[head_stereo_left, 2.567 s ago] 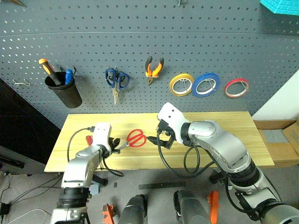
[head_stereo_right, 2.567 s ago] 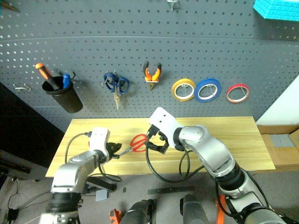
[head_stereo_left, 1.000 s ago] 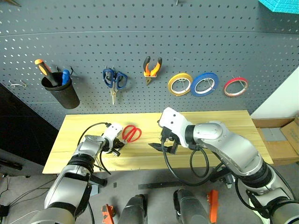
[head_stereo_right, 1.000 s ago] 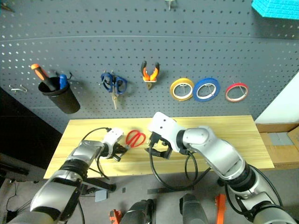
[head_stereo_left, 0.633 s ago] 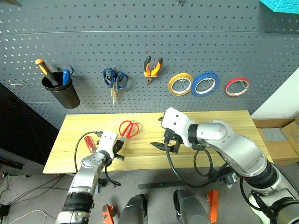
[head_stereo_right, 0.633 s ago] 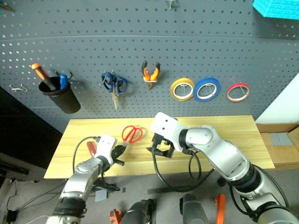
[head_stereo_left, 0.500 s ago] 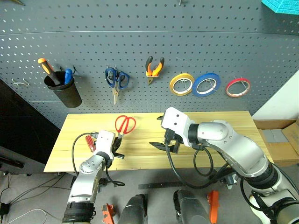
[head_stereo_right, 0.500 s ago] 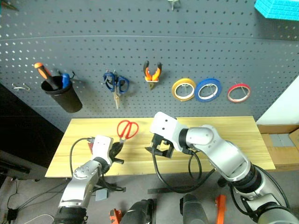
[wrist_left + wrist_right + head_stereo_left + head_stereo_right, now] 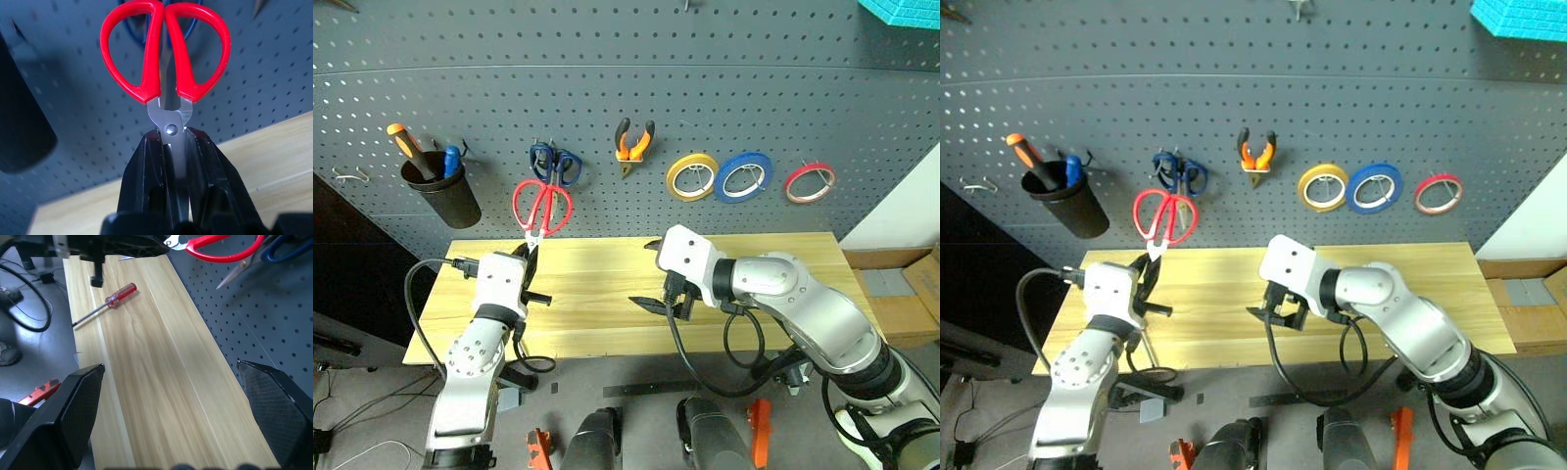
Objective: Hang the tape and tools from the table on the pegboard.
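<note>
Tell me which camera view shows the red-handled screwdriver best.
The right wrist view: the red-handled screwdriver lies whole on the table, handle and thin shaft visible. The eye views show the left hand holding the red-handled scissors.

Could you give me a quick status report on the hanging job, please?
Left gripper shut on red-handled scissors, handles up by pegboard. Right gripper open over table. Red-handled screwdriver on table.

Surface: a light yellowish wooden table (image 9: pixel 773 257) with visible grain, set against the foot of the pegboard (image 9: pixel 705 98).
Lying on it: a red-handled screwdriver (image 9: pixel 105 304) with a thin dark shaft, seen flat near one end.
</note>
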